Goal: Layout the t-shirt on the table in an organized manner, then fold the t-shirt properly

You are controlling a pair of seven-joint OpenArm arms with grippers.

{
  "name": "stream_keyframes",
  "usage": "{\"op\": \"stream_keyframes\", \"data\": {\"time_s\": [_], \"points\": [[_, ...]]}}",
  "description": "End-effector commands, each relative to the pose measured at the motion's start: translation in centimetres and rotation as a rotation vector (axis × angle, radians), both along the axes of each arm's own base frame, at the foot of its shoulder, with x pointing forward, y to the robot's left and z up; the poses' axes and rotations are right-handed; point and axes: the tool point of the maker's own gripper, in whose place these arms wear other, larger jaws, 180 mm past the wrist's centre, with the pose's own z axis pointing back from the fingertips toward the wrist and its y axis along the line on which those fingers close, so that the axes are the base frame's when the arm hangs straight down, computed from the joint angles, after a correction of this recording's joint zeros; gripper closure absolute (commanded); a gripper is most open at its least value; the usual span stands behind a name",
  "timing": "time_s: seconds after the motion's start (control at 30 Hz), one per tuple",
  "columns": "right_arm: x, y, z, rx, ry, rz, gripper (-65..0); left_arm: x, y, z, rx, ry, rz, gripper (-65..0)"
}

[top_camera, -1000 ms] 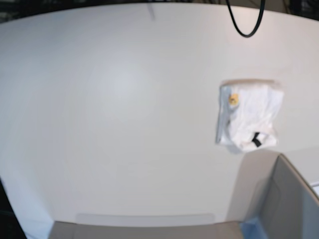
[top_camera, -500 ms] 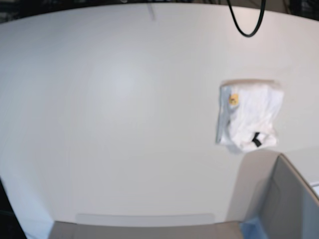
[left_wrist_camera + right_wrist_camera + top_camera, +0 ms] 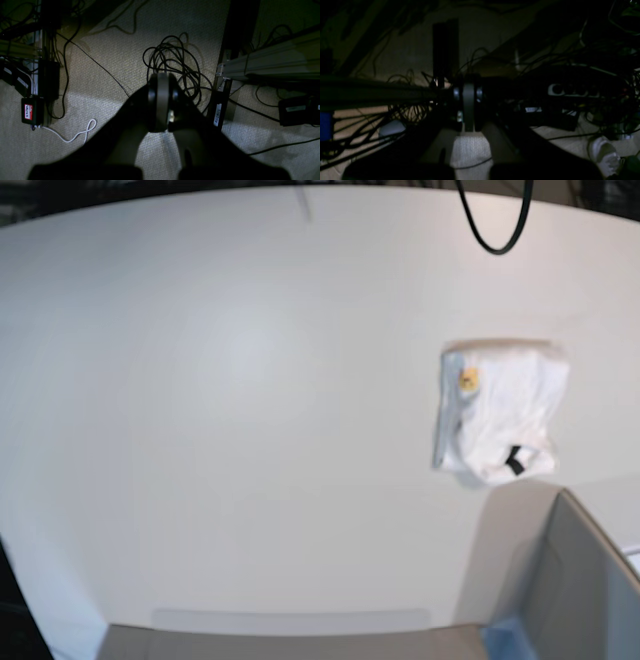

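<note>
The white cloth t-shirt with a yellow print patch and a small black tag (image 3: 498, 412) is lying folded into a compact bundle on the large, smooth white tabletop (image 3: 230, 410). It is sitting toward the side of the right arm, just beyond the corner of a grey box (image 3: 575, 580), with the black tag at the near edge of the bundle. A black cable loop (image 3: 492, 225) is hanging over the far edge of the tabletop.

Neither pincer is appearing above the tabletop; both are hanging well away from the t-shirt and are touching nothing.

The left pincer (image 3: 160, 102) is pointing down at a beige woven carpet floor (image 3: 107, 62), its dark jaws pressed together and holding nothing. Directly beyond its tip a coil of black cable (image 3: 175, 60) is lying on the carpet. To one side of it a thin white cord (image 3: 75, 132) is curling beside a black box with a red label (image 3: 31, 111); to the other side a grey metal frame rail (image 3: 270, 62) is running across.

The right pincer (image 3: 468, 107) is likewise closed and empty, in very dim light. Tangled dark cables (image 3: 402, 110) are lying beside it, and a white power strip (image 3: 572, 90) is sitting on its other side.
</note>
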Motion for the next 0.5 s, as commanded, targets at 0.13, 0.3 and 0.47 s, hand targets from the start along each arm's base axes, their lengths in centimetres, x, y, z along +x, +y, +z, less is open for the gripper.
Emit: {"op": "stream_keyframes", "data": {"time_s": [0.13, 0.3, 0.47], "points": [[-0.7, -0.7, 0.3, -0.009, 0.017, 0.037, 0.0, -0.2, 0.3, -0.3, 0.004, 0.027, 0.003, 0.0], [-2.2, -0.3, 0.0, -0.004, 0.069, 0.079, 0.0, 0.3, 0.3, -0.8, -0.002, 0.038, 0.007, 0.0], [-3.7, -3.3, -1.1, -0.063, 0.235, 0.117, 0.0, 0.6, 0.3, -0.8, -0.002, 0.035, 0.007, 0.0]]}}
